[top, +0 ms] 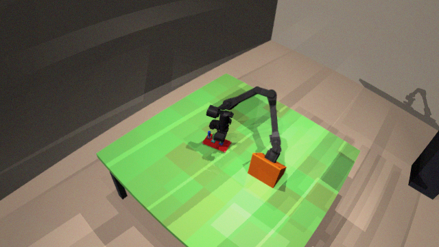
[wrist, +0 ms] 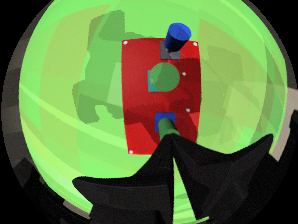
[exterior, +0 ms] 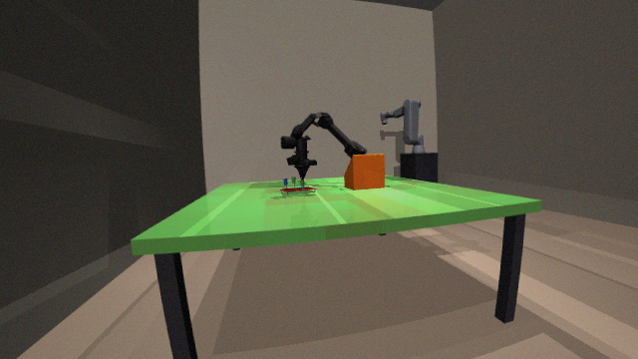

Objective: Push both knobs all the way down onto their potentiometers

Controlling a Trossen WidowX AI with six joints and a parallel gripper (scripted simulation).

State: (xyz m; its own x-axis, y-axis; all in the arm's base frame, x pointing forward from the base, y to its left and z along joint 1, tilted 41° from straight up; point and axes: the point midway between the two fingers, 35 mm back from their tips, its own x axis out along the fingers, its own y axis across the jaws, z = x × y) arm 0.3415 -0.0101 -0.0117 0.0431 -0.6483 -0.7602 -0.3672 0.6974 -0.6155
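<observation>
The red circuit board (top: 216, 147) (exterior: 299, 189) (wrist: 135, 65) stands on short legs on the green table. A blue knob (top: 209, 132) (exterior: 285, 181) (wrist: 179, 33) stands high over a grey potentiometer (wrist: 165, 51) at the board's far end in the wrist view. A round green knob (exterior: 293, 179) (wrist: 165, 77) stands over a teal potentiometer (wrist: 151, 84) in the middle. Another green knob (wrist: 166, 126) is over the blue potentiometer (wrist: 160, 119) at the near end. My gripper (exterior: 302, 178) (wrist: 169, 137) is shut, with its tips at the top of that near knob; contact cannot be told.
The orange block (top: 265, 169) (exterior: 369, 172) stands at the arm's base, to the right of the board in the top and exterior views. Small pale dots mark the board's corners in the wrist view. A grey robot arm (exterior: 411, 122) on a dark pedestal stands in the background.
</observation>
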